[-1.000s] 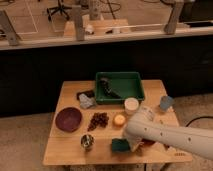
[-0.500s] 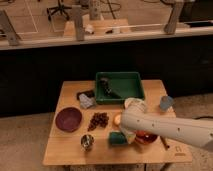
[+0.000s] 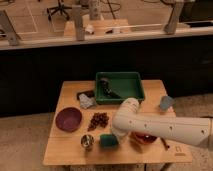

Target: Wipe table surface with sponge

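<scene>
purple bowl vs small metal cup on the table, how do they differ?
The round dark purple bowl is clearly wider than the small silver metal cup. The bowl looks matte; the cup glints. The bowl sits at the left side of the wooden table; the cup stands nearer the front edge, beside the teal sponge. Both are upright and open-topped. The gripper, at the white arm's end by the sponge, touches neither.

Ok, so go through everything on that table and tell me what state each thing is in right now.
sponge: held in the gripper, near the front edge
gripper: down low, right at the sponge
green bin: upright, open, dark item inside
purple bowl: upright, looks empty
metal cup: upright, beside the sponge
grapes: lying loose on the table
</scene>
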Tool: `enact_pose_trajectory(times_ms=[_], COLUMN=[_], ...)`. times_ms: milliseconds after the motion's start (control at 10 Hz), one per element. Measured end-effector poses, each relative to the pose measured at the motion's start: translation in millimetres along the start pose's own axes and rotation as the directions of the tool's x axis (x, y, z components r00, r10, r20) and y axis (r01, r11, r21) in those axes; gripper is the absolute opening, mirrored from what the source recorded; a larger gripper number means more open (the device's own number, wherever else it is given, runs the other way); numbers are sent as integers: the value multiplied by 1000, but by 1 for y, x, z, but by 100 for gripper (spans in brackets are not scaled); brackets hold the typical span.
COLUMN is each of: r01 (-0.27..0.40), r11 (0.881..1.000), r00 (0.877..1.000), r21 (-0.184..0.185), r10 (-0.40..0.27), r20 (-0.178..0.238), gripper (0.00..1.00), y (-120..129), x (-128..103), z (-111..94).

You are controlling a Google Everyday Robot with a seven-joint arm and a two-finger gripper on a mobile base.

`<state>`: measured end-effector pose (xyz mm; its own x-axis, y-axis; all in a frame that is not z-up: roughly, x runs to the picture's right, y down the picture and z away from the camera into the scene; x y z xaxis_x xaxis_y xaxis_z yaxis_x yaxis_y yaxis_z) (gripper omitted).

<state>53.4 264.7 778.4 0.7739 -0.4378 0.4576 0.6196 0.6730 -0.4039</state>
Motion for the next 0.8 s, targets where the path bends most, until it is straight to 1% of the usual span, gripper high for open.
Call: enact_pose_trajectory(times_ms=[200,500,700,800], r01=[21,19,17,16], r11=[1000,999,997,996], r00=[1000,1000,1000,1000], r21=[-10,-35,-73,-86], r10=[-21,-18,-17,-16], r20=[12,15,4,1], gripper=[5,5,5,5], y=[14,39,57,60], x=[-15,-18,-16,-16], z=[-3,-7,-7,-7])
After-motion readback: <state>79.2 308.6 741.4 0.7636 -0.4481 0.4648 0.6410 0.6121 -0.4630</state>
